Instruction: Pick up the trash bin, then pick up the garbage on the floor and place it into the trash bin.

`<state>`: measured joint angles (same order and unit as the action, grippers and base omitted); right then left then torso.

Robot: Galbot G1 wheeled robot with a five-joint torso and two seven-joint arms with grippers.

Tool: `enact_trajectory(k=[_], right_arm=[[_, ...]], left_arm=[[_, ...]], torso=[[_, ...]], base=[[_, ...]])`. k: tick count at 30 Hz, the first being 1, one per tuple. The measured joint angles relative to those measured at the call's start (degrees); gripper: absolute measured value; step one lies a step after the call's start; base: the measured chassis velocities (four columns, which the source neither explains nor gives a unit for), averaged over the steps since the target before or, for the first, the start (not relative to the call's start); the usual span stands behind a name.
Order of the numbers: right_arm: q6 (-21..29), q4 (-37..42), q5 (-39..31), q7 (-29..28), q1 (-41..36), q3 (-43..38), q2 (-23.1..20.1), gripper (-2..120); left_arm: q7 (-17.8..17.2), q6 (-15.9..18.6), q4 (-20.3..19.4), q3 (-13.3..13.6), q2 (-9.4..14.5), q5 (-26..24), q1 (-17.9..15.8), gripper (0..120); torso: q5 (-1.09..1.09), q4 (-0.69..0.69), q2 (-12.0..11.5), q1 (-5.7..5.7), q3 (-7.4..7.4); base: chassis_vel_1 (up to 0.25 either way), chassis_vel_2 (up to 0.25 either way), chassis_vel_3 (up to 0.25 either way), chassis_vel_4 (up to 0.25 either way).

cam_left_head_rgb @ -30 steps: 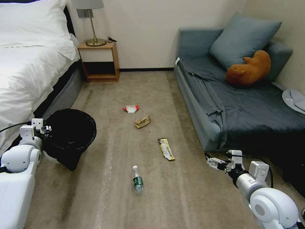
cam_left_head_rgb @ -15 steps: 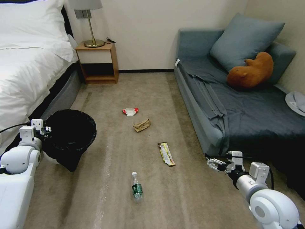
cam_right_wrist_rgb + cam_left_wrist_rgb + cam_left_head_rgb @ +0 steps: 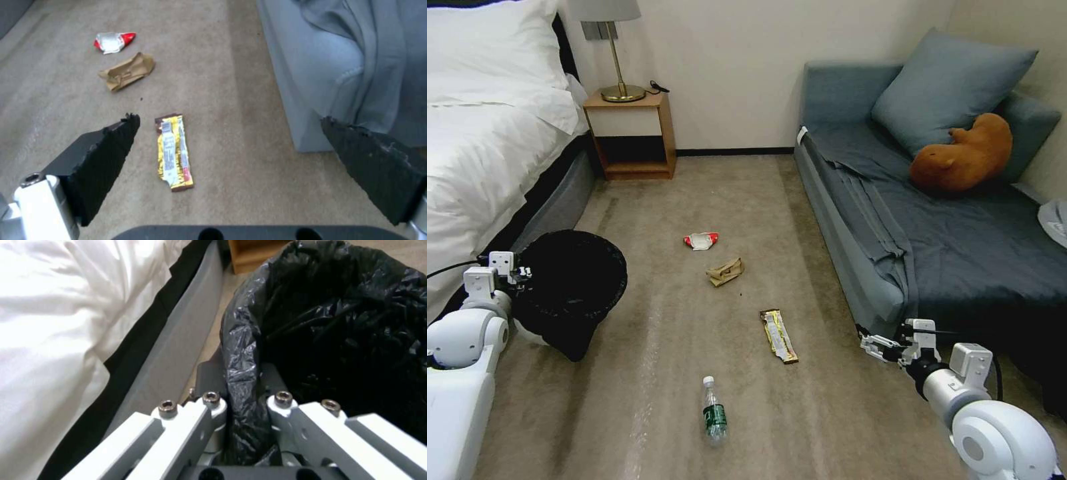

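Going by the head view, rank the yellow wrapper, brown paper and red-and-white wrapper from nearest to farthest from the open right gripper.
From the right gripper, low by the sofa:
1. Yellow wrapper, on the carpet to its left.
2. Crumpled brown paper, farther up the carpet.
3. Red-and-white wrapper, just beyond the paper, toward the nightstand.

bin (image 3: 570, 287) left of bottle (image 3: 714, 412)

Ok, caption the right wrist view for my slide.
Open right gripper hovers to the right of the yellow wrapper, brown paper and red-and-white wrapper beyond.
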<state>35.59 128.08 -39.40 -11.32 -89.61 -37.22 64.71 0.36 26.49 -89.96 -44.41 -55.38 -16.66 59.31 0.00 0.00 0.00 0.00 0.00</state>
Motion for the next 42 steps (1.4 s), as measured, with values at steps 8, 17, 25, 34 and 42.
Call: enact_trajectory(k=[8, 17, 25, 34, 42], right_arm=[[0.1, -0.7, 0.6, 0.0, 0.4, 0.7, 0.3, 100], [0.1, -1.4, 0.7, 0.0, 1.0, 1.2, -0.2, 100], [0.1, -2.9, 2.2, 0.0, 1.7, 3.3, -0.6, 100], [-0.1, -4.0, 2.4, 0.4, 3.4, 5.3, -1.3, 100], [1.3, -5.8, 1.3, 0.0, 6.3, 7.2, -2.8, 100]], left_arm=[[0.0, -0.4, 0.5, 0.0, -0.2, 0.0, 0.0, 5], [0.0, -0.4, 0.8, 0.1, -0.1, -0.1, -0.6, 5], [-0.1, -0.7, 1.0, 0.1, -0.7, -0.1, -0.3, 5], [0.0, -1.4, 1.7, -0.3, -0.8, -0.1, -0.2, 5], [0.0, -1.4, 2.0, -0.3, -0.9, 0.0, -0.4, 5]], torso=[[-0.01, 0.0, 0.0, 0.0, 0.0], [0.0, 0.0, 0.0, 0.0, 0.0], [-0.01, 0.0, 0.0, 0.0, 0.0], [0.0, 0.0, 0.0, 0.0, 0.0], [0.0, 0.0, 0.0, 0.0, 0.0]], base=[[-0.07, 0.069, 0.072, -0.062], [-0.07, 0.06, 0.057, -0.057], [-0.054, 0.051, 0.054, -0.054], [-0.017, 0.018, 0.025, -0.012], [0.0, 0.0, 0.0, 0.0]])
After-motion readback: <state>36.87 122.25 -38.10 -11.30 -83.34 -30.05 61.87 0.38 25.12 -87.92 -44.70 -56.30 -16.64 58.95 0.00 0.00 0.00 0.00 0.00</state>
